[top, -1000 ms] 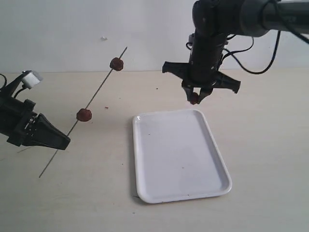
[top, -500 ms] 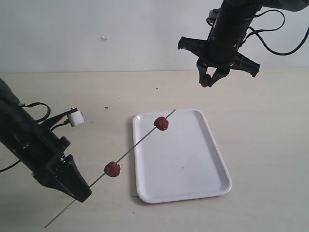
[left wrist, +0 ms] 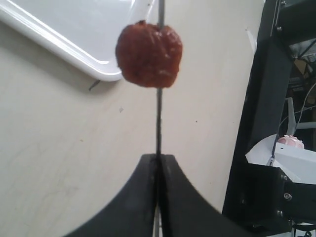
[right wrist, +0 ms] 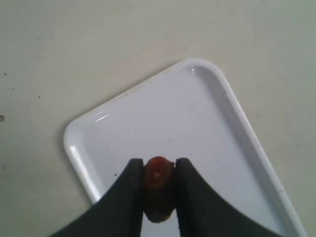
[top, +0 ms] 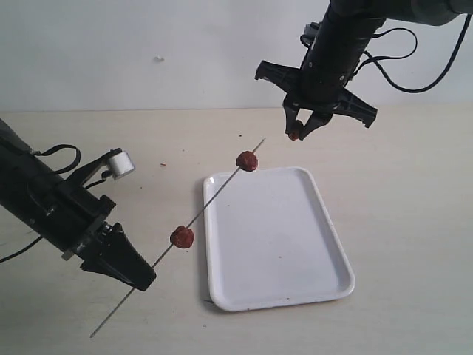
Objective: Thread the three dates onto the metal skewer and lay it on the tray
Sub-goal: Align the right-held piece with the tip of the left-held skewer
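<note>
My left gripper point(top: 144, 279) point(left wrist: 158, 159) is shut on the thin metal skewer point(top: 211, 200) point(left wrist: 159, 121), which slants up and to the right, its tip just short of my right gripper. Two dates are threaded on it: one low down point(top: 182, 236) point(left wrist: 149, 53) and one near the tip point(top: 247, 160). My right gripper point(top: 299, 133) point(right wrist: 159, 170) hangs above the far end of the tray, shut on the third date point(top: 295, 134) point(right wrist: 158, 185). The white tray point(top: 310, 288) point(right wrist: 148, 113) lies flat on the table under the skewer's upper end.
The surface is a pale beige table point(top: 399, 192) with a white wall behind. A black stand or frame point(left wrist: 261, 123) shows at one side of the left wrist view. Black cables hang from the right arm point(top: 414, 63).
The left gripper rose and swung the skewer's tip up toward the right gripper. The right gripper, holding its date, came down and left toward the tip.
</note>
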Controlling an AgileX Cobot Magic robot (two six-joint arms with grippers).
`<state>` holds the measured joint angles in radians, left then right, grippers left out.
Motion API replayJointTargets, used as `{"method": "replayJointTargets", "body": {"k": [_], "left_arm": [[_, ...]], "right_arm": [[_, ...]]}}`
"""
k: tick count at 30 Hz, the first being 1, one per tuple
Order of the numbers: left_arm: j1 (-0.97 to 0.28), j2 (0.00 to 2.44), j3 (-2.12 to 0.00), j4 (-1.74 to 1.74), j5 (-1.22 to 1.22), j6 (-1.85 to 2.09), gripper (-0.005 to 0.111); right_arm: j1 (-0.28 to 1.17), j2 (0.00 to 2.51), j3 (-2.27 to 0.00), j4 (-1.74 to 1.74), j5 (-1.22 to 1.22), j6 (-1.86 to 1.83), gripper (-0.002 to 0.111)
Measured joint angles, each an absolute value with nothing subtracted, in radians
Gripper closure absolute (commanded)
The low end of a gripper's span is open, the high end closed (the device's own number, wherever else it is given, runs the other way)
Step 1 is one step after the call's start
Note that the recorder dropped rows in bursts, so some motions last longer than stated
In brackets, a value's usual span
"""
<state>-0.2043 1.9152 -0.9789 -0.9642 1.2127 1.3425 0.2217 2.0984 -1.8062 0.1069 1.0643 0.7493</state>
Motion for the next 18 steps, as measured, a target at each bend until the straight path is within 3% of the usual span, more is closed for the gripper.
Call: {"method": "replayJointTargets", "body": {"k": [18], "left_arm": [[-0.204, 1.915, -0.983, -0.953, 1.213, 1.231, 0.107]], "right_arm": [[0.268, 2.098, -1.806, 0.147, 1.043, 0.749, 0.088]]}}
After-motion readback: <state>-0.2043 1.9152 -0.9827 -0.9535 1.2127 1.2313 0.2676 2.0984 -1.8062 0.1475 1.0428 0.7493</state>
